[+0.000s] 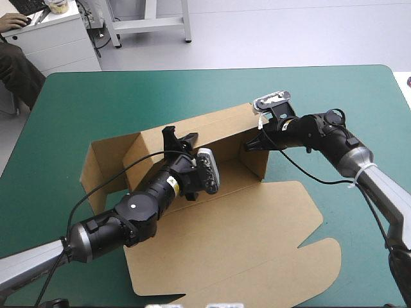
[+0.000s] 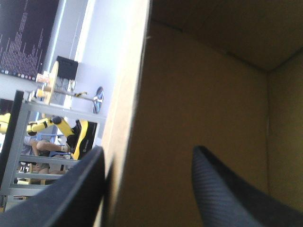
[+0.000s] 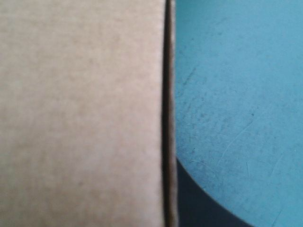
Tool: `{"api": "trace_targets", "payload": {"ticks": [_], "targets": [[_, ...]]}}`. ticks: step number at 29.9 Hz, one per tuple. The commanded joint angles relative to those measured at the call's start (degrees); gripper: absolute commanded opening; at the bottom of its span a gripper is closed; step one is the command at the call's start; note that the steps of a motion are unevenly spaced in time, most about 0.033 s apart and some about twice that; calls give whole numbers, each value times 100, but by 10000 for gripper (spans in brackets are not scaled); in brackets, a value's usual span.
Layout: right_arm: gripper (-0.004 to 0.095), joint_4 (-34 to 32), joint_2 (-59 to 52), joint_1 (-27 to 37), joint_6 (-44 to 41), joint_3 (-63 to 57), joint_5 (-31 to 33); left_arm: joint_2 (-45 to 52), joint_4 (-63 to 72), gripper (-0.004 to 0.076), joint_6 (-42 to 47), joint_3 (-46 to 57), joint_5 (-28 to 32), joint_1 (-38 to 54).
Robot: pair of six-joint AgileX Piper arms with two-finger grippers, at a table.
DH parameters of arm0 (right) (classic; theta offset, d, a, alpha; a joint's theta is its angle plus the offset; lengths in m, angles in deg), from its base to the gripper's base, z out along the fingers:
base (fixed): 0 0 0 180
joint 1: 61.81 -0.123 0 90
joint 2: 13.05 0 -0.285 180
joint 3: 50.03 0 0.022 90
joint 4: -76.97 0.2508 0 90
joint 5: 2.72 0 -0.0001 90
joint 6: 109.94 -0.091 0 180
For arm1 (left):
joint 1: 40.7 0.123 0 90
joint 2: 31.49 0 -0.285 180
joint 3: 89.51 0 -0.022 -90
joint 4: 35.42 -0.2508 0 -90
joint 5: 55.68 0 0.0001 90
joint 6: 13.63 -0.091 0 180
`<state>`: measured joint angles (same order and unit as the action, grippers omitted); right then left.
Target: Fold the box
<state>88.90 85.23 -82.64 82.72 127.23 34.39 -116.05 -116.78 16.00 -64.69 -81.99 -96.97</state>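
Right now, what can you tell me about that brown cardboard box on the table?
The brown cardboard box is a cut sheet, half-formed: back and side walls stand raised, the big lid panel with notched edges lies flat on the teal-green table cover. The left hand straddles the back wall's top edge, open; the right hand is at the right wall.

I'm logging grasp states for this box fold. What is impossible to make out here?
1) Part of the box floor: under the left arm in the high view.
2) Whether the fingers of the left gripper touch the back wall: blurred in the left wrist view.
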Motion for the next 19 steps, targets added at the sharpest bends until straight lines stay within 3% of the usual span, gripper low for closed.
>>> {"api": "trace_targets", "payload": {"ticks": [1,3,8,11,14,17,19], "targets": [[-11,-673,-191,41,-757,137,-203,114,-70,504,165,-424,-641,-607],[-11,-740,-191,41,-838,137,-191,150,-169,504,165,-546,-1039,-868],[-17,-775,-236,63,-838,137,-70,293,-241,503,165,-738,-1212,-1416],[-19,-861,-350,114,-838,160,-35,360,-241,461,165,-930,-1440,-1674],[-19,-896,-526,218,-838,160,-10,378,-219,314,151,-1135,-1640,-1806],[-19,-1015,-726,366,-813,160,150,378,192,4,-34,-1425,-1650,-1818],[-20,-1053,-820,464,-787,160,305,378,505,19,-395,-1604,-1635,-1808]]}}
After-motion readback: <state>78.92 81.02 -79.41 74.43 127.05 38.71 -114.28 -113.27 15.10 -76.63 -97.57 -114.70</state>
